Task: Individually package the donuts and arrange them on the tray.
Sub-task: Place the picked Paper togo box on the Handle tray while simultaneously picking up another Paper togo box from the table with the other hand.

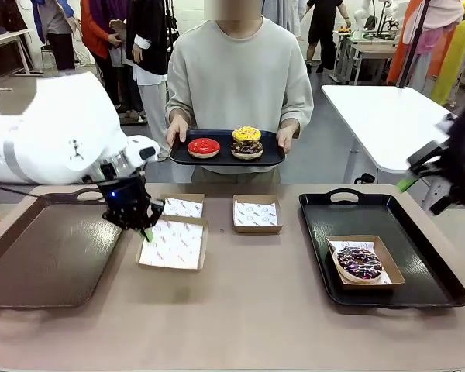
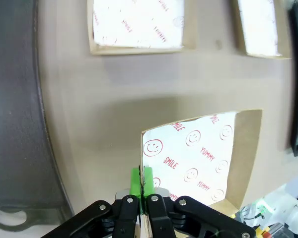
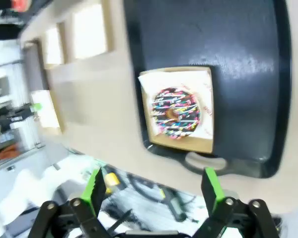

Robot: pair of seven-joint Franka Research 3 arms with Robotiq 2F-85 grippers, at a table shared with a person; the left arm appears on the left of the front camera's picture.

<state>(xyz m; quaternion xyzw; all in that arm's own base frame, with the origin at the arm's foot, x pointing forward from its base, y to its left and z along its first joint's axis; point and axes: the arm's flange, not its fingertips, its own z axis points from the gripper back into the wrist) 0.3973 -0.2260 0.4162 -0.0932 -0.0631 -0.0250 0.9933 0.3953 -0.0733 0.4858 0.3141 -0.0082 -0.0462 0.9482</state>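
The white left arm reaches in low over the table (image 1: 256, 310), with its wrist bent so the left gripper (image 2: 141, 179) points down. Its green fingers (image 2: 135, 181) are pressed together on the side wall of the front box (image 1: 173, 244), a brown cardboard box lined with white paper. The paper has red smiley faces and the red words "SMILE" and "YUMMY" on it. Just beside this box, on the gripper's side, lies a big brown tray (image 1: 39, 256). On the other side of the table lies a black tray (image 1: 434, 267). A cardboard box (image 1: 389, 257) sits in it, and the sprinkle donut (image 1: 359, 263) lies in that box. The right arm is held up high past the edge of that tray. The right gripper (image 3: 153, 176) looks down at the donut with its fingers wide apart, holding nothing. A little farther back, two more paper-lined boxes (image 1: 256, 213) sit side by side on the table. At the far side a person stands with a hand (image 1: 177, 129) at each end of a small black tray (image 1: 186, 156). On it lie the red donut (image 1: 204, 146), the chocolate donut (image 1: 247, 149), and, just behind that one, the yellow donut (image 1: 246, 133).
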